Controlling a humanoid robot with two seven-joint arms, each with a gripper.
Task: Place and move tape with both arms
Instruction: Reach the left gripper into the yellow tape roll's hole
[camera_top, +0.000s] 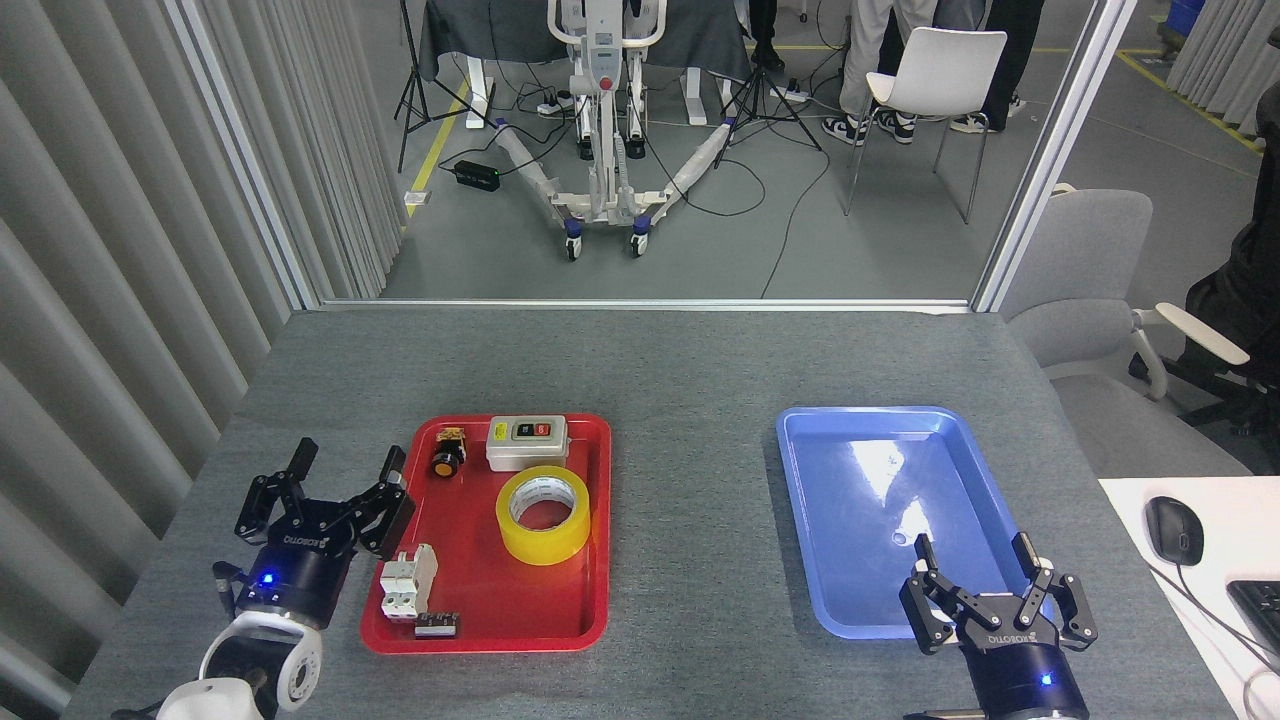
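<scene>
both hands (345, 468) (975, 555) spread, empty; tape (543, 514) in red tray (596, 540), unobstructed.

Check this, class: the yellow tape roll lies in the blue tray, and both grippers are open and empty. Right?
Not quite. The head view shows the tape in the red tray; the blue tray holds nothing. The left gripper and right gripper are open and empty.

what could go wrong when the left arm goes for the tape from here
The tape sits close beside the switch box, so the open left gripper may knock the box when closing around the roll. Coming in from the left edge of the red tray, it could also clip the white breaker or the tray rim.
</scene>
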